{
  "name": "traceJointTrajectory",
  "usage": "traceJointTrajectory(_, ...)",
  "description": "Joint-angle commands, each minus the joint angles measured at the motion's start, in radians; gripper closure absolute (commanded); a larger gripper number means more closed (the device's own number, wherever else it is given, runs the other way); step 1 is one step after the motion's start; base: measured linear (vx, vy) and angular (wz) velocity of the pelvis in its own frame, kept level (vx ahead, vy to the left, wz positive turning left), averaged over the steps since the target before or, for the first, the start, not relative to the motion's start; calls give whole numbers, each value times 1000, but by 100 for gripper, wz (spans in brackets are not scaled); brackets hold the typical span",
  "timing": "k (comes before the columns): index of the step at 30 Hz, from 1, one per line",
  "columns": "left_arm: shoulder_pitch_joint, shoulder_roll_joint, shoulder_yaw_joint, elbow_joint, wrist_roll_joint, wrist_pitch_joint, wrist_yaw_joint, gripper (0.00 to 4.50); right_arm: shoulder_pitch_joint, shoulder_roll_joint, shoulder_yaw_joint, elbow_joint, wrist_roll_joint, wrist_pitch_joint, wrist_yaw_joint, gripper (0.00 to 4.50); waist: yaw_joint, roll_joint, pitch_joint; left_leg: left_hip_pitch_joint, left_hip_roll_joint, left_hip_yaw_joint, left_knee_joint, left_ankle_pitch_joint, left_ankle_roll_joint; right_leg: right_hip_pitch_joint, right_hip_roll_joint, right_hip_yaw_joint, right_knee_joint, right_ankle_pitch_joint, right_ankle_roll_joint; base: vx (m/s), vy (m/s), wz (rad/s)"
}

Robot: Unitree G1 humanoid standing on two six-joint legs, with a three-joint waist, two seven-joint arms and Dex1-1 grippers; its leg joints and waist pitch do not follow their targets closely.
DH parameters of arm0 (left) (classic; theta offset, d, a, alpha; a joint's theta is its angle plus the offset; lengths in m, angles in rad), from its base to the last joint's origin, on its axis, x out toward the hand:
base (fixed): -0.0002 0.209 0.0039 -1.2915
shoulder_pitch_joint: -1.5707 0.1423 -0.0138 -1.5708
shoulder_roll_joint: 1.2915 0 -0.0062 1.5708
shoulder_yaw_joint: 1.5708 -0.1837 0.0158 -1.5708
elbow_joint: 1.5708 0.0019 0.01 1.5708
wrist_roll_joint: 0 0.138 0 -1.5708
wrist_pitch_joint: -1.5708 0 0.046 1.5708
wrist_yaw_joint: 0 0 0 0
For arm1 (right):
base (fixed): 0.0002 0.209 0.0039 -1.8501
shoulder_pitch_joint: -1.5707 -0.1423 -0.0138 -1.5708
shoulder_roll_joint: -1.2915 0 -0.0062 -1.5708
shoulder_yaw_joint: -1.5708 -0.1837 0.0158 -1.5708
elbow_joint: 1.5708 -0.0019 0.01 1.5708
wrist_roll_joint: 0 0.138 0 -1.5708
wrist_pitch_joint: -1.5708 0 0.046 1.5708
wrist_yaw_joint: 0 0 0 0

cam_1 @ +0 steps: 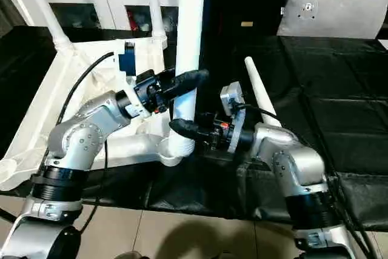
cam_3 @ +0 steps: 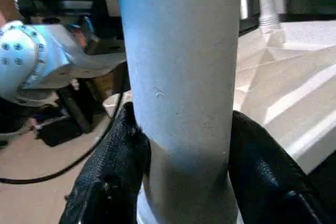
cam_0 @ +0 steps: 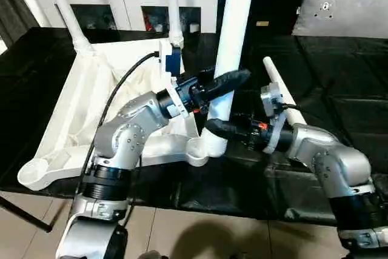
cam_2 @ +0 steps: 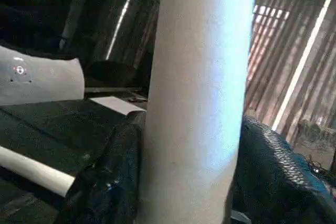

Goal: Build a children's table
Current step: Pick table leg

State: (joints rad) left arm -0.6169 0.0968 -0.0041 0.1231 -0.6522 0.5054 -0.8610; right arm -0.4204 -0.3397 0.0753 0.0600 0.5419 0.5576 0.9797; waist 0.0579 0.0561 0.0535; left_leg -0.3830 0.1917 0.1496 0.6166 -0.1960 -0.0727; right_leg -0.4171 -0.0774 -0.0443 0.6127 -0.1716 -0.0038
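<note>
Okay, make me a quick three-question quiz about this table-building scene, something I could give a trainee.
1. True or false: both end effectors grip the upright leg.
2. How many legs already stand in the far corner sockets of the table top?
3. Where is the spare leg? A) on the black surface beside the right arm B) in the left end effector

Key: 1 false; 2 two; 3 A. Only the right end effector holds the leg, near the socket.

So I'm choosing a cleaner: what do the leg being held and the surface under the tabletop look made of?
Leg: probably plastic, smooth matte white with a soft sheen, no grain or seams. Surface under the tabletop: looks like black padded fabric or vinyl, with stitched quilt lines and a slight gloss; I can't tell which.
</note>
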Motion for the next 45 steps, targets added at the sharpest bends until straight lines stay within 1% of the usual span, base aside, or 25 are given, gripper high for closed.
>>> traceJointTrajectory(1,10,3,-9,-36,5,-2,-2,154,-16,21,-14,38,-44,-35,-82,259,3,-20,-76,3,12,12,-65,-78,56,70,-40,25,-66,-169,-218,0,0,0)
traceJointTrajectory(4,34,11,-29,-58,33,-23,-1,146,-26,42,-2,52,-86,-77,-130,259,-2,-18,-75,4,15,11,-67,-85,52,68,-40,25,-67,-178,-214,0,0,0)
traceJointTrajectory(5,38,13,-34,-62,43,-32,1,117,-27,46,1,54,-95,-87,-139,259,0,-17,-75,4,16,10,-67,-86,51,68,-40,25,-67,-178,-213,0,0,0)
traceJointTrajectory(7,55,13,-54,-68,121,-108,47,107,-33,71,19,56,-147,-139,-197,259,-2,-16,-74,3,17,10,-69,-86,43,66,-40,26,-68,-180,-201,0,0,0)
traceJointTrajectory(8,56,12,-54,-68,128,-115,53,107,-34,73,20,56,-151,-143,-201,259,-3,-16,-74,4,15,11,-69,-87,39,68,-40,26,-68,-182,-196,0,0,0)
traceJointTrajectory(9,54,2,-54,-55,172,-160,100,107,-37,90,22,55,-165,-160,-229,259,-3,-19,-74,4,14,11,-69,-89,38,69,-40,27,-68,-183,-194,0,0,0)
traceJointTrajectory(11,51,-13,-52,-39,214,-209,151,85,-40,110,20,58,-180,-178,-257,259,-2,-17,-76,6,15,11,-68,-92,35,67,-40,28,-68,-180,-192,0,0,0)
traceJointTrajectory(12,44,-40,-57,-8,292,-306,234,76,-49,142,21,78,-213,-219,-312,259,-2,-21,-74,3,17,10,-70,-91,39,66,-40,28,-70,-174,-190,0,0,0)
traceJointTrajectory(13,41,-54,-59,7,323,-349,267,72,-53,156,24,93,-233,-244,-337,259,-4,-22,-74,0,15,10,-69,-94,32,68,-41,27,-72,-185,-179,0,0,0)
traceJointTrajectory(14,39,-67,-62,20,348,-386,292,72,-58,170,26,109,-251,-269,-362,259,-4,-25,-76,2,14,11,-69,-94,30,69,-41,27,-70,-185,-177,0,0,0)
traceJointTrajectory(15,39,-67,-62,20,348,-386,292,72,-58,170,26,109,-251,-269,-362,259,-5,-24,-75,1,15,11,-70,-94,31,67,-42,28,-70,-187,-175,0,0,0)
traceJointTrajectory(16,42,-90,-75,36,386,-442,329,72,-69,213,8,145,-261,-305,-424,259,-3,-24,-75,1,15,11,-70,-91,33,67,-43,29,-70,-184,-173,0,0,0)
traceJointTrajectory(17,42,-90,-75,36,386,-442,329,72,-69,213,8,145,-261,-305,-424,259,-4,-24,-75,1,15,11,-70,-97,31,66,-42,28,-70,-188,-170,0,0,0)
traceJointTrajectory(18,43,-100,-83,44,409,-469,350,72,-76,230,1,163,-269,-320,-457,259,-6,-26,-75,0,14,11,-71,-93,32,67,-42,29,-69,-183,-171,0,0,0)
traceJointTrajectory(20,42,-122,-98,63,460,-506,415,72,-89,245,17,189,-309,-356,-503,259,-8,-22,-76,0,15,10,-70,-96,31,65,-42,28,-69,-175,-174,0,0,0)
traceJointTrajectory(21,41,-133,-103,73,475,-512,442,101,-94,254,25,196,-320,-362,-515,259,-9,-22,-75,1,15,11,-70,-97,31,66,-41,29,-69,-167,-177,0,0,0)
traceJointTrajectory(25,25,-178,-89,119,509,-551,532,113,-101,291,38,209,-347,-380,-557,259,-13,-22,-76,-1,14,10,-70,-109,37,67,-41,28,-69,-162,-179,0,0,0)
traceJointTrajectory(27,20,-185,-90,131,510,-571,527,144,-100,298,42,216,-358,-395,-565,259,-14,-23,-74,-1,13,10,-71,-114,40,66,-42,29,-72,-173,-178,0,0,0)
traceJointTrajectory(30,17,-192,-101,147,509,-599,507,160,-96,312,46,231,-374,-424,-580,259,-14,-23,-76,-1,14,10,-70,-108,47,66,-42,29,-69,-154,-185,0,0,0)
traceJointTrajectory(31,17,-193,-102,152,512,-604,510,174,-93,314,47,235,-378,-430,-582,259,-15,-20,-76,-1,14,10,-70,-106,49,66,-42,29,-68,-146,-189,0,0,0)
traceJointTrajectory(32,17,-193,-102,154,513,-606,512,189,-92,314,47,236,-379,-432,-582,259,-16,-21,-76,-1,14,11,-70,-108,52,65,-42,29,-69,-146,-190,0,0,0)
traceJointTrajectory(36,15,-195,-97,160,510,-614,516,207,-89,316,50,237,-383,-434,-583,259,-18,-21,-75,0,15,10,-70,-117,53,67,-42,29,-69,-149,-197,0,0,0)
traceJointTrajectory(37,12,-197,-94,167,509,-618,520,232,-89,316,53,239,-386,-436,-582,259,-18,-21,-75,0,15,10,-71,-119,54,66,-42,29,-68,-149,-198,0,0,0)
traceJointTrajectory(44,3,-203,-88,192,508,-635,527,256,-94,313,53,249,-398,-446,-581,259,-20,-20,-76,0,15,10,-70,-118,59,66,-42,30,-68,-138,-203,0,0,0)
traceJointTrajectory(45,2,-203,-87,195,509,-636,528,257,-94,311,53,248,-401,-437,-584,259,-21,-22,-76,0,15,10,-69,-114,61,67,-41,29,-67,-134,-204,0,0,0)
